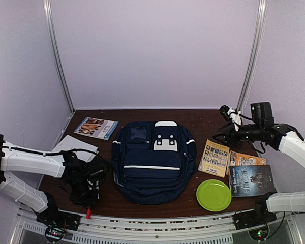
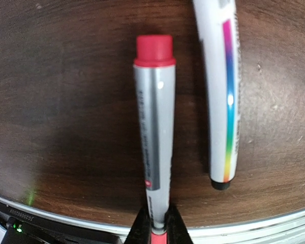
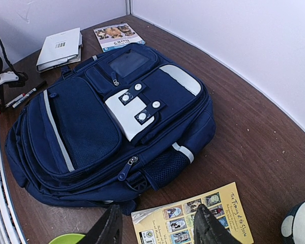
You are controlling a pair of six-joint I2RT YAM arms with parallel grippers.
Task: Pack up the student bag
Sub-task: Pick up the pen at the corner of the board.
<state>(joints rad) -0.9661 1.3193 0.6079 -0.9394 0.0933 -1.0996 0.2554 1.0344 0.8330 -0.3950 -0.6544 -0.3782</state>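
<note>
The student bag [image 1: 152,162] lies flat in the middle of the brown surface [image 1: 203,118], front side up, with its white patch at the far end. My right wrist camera shows it much better than the top camera does: I can see the two dark straps with white dots, the grey stripe and the mesh side pocket. The right tool [image 3: 157,229] hangs to the right of the bag with its two fingers wide apart and nothing between them. Under it lies a yellow book [image 1: 215,157], just beside the bag. Only the top camera shows the rest of that side: an orange book [image 1: 246,159], a dark book [image 1: 252,180] partly on top of the orange one, and a green plate [image 1: 213,195] near the front edge. On the far left are a blue book with dogs [image 1: 95,127] and a white pad [image 1: 76,146]. The left tool [image 2: 156,230] is low at the front left, apart from the bag. From the top I cannot tell what it has. My left wrist camera shows it: the fingers are pinched on the end of a red-capped pen [image 2: 153,127] that points away along the surface. A rainbow-striped pen [image 2: 221,91] lies just beside it, not touching.
</note>
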